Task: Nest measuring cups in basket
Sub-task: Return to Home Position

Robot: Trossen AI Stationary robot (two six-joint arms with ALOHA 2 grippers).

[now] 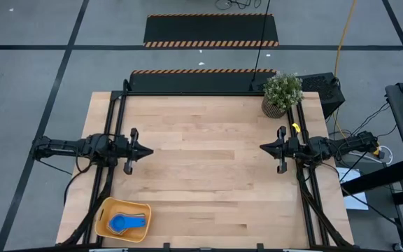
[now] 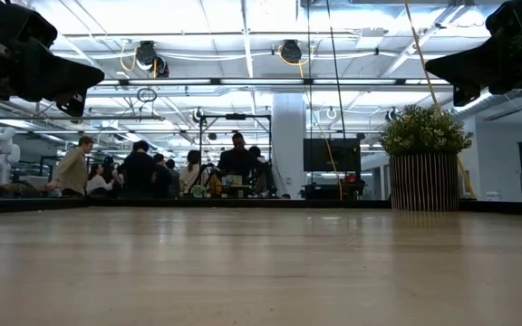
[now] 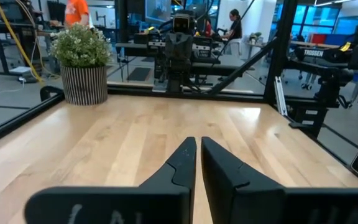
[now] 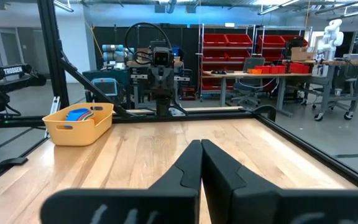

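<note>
The yellow-orange basket (image 1: 103, 213) stands at the table's near left corner, and it also shows in the right wrist view (image 4: 79, 127). Blue measuring cups (image 1: 128, 222) lie inside it, with a strip of green and red beside them (image 4: 79, 114). My left gripper (image 1: 150, 150) hovers level over the table's left side, fingers together (image 3: 197, 149), holding nothing. My right gripper (image 1: 262, 148) hovers level over the right side, facing the left one, shut and with nothing between its fingers (image 4: 201, 149). Both grippers stay far from the basket.
A potted plant (image 1: 282, 94) in a striped pot stands at the table's far right corner. Bare wood (image 1: 205, 175) lies between the two grippers. Dark frame rails run along the left, right and far edges. People stand in the room beyond the table.
</note>
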